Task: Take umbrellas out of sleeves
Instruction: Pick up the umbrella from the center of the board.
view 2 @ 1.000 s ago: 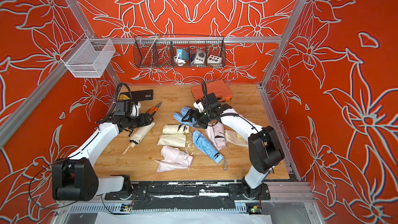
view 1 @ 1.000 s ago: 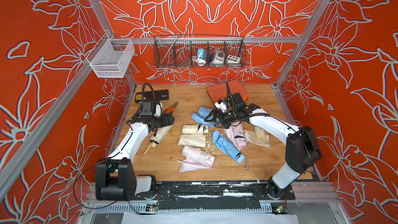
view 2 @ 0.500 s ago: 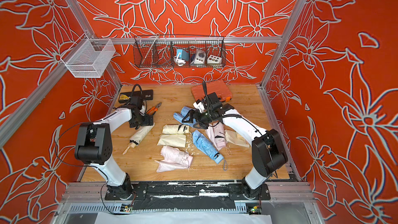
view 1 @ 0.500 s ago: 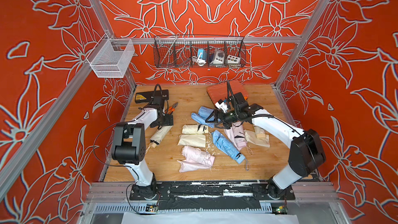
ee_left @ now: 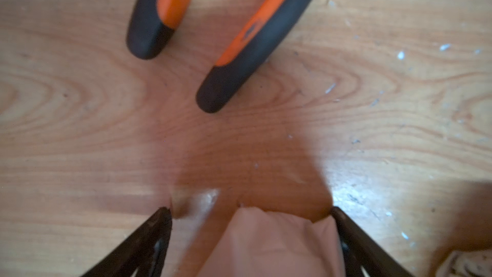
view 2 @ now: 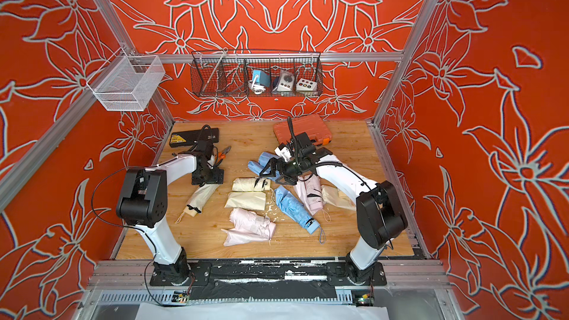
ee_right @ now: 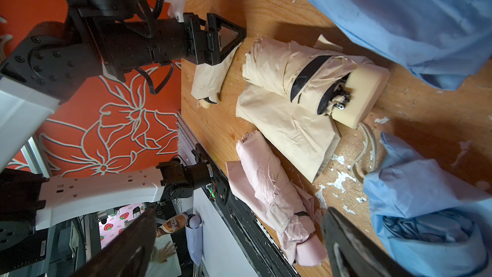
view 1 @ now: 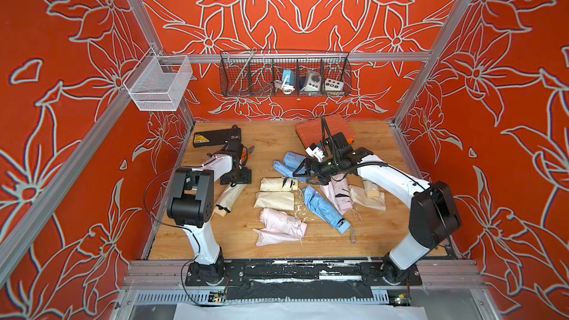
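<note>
**What I count on my table**

Cream folding umbrellas: two for certain, a sleeved cream umbrella (view 1: 229, 197) near the left edge and a bare cream umbrella with a black strap (view 1: 274, 184) mid-table. A cream fabric bundle (view 1: 368, 200) toward the right edge I cannot sort.

Pale pink pleated umbrellas: two, a front pink umbrella (view 1: 280, 220) and a rear pink umbrella (view 1: 343, 206).

Light blue: one long blue roll (view 1: 323, 210) and one crumpled blue heap (view 1: 286, 164).

Flat limp covers: one cream sleeve (view 1: 274, 201) and one pink sleeve (view 1: 271, 238).

One pair of orange-handled pliers (ee_left: 173, 9), one ribbed orange plastic case (view 1: 311, 132), one flat black case (view 1: 215, 137).

Two baskets: one white mesh basket (view 1: 154, 100) and one black wire basket (view 1: 234, 78) holding three small devices.
</note>
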You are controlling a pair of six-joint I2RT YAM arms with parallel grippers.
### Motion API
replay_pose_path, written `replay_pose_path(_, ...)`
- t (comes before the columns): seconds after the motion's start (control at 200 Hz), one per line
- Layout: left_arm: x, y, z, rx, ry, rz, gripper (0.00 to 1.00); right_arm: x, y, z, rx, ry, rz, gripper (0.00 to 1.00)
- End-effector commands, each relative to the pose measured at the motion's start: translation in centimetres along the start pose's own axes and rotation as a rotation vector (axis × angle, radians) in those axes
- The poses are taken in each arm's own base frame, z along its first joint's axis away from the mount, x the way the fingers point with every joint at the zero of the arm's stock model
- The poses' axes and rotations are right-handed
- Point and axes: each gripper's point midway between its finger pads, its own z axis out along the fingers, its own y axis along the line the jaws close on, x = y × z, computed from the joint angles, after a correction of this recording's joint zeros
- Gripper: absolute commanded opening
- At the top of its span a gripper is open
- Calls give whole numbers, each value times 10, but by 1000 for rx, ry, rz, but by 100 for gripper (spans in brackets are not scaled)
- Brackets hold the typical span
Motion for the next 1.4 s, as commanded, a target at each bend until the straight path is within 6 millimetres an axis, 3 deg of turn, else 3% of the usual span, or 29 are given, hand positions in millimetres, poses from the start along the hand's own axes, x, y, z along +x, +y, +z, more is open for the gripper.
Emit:
replay_pose_path(0.0, 24, -4, 9, 20, 83, 3, 89, 0, 8, -5, -14, -5, -33, 99)
replay_pose_path(0.19, 23, -5, -3, 26, 72, 0, 97, 4, 11, -12, -7, -24, -40, 99)
replay_pose_path(0.415, 13, -6, -30, 56, -34, 9, 97, 10, 5, -10, -9, -28, -10, 99)
replay_pose_path(0.61, 13, -13, -41, 116, -68, 25, 97, 6, 7, -8, -24, -33, 8, 99)
replay_pose_path(0.736, 20, -13, -34, 118, -47, 35, 97, 1, 10, -6, -32, -31, 11, 99)
replay_pose_path(1.066, 31, 13, -4, -53, 59, 8, 97, 0, 10, -6, -30, -27, 4, 99)
replay_pose_path(1.176, 40, 9, 8, -46, 101, 11, 88, 2, 9, -7, -23, -28, 3, 99)
replay_pose_path(1.396, 52, -1, 22, 8, 159, 5, 50, -1, 11, -9, -19, -39, -5, 99)
